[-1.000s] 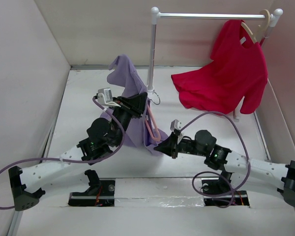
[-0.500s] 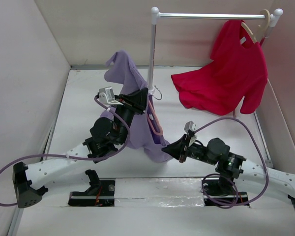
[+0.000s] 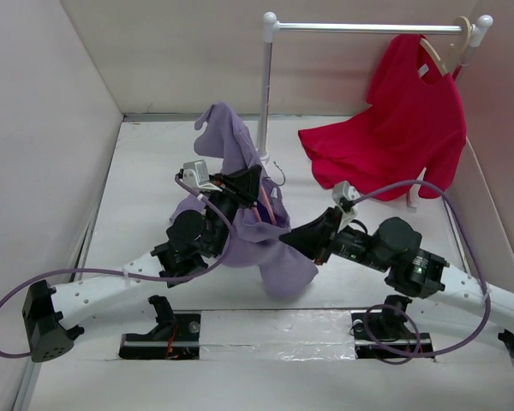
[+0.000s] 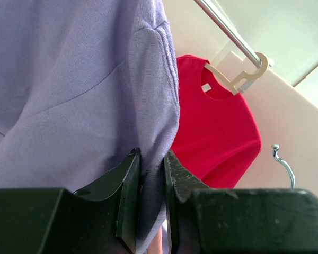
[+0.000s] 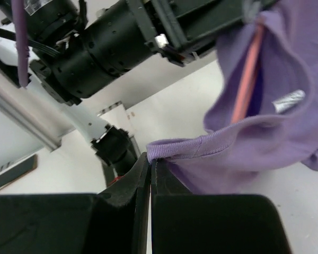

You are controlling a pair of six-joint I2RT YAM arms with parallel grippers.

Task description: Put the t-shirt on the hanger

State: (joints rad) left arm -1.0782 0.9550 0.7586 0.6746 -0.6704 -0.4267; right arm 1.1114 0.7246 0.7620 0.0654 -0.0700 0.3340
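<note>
The lavender t-shirt (image 3: pixel 240 154) hangs bunched from my left gripper (image 3: pixel 250 183) above the table's middle. The left jaws are shut on a fold of the t-shirt (image 4: pixel 95 95), and a bit of pink shows between them low down. The salmon-pink hanger (image 3: pixel 262 208) sits inside the cloth, its silver hook (image 3: pixel 279 174) sticking out to the right. The hook also shows in the left wrist view (image 4: pixel 284 165). My right gripper (image 3: pixel 293 241) is shut on the t-shirt's ribbed edge (image 5: pixel 201 145) and holds it out. The hanger's pink bar (image 5: pixel 247 79) shows inside that opening.
A bright red shirt (image 3: pixel 394 137) hangs on a beige hanger (image 3: pixel 441 51) from a white rail (image 3: pixel 368 27) at the back right. The rail's post (image 3: pixel 263 103) stands just behind the left gripper. White walls enclose the table on three sides.
The right arm has lifted, drawing the t-shirt's edge up and out. The left gripper has shifted slightly right with the t-shirt and hanger. The cloth now hangs lower in front.
</note>
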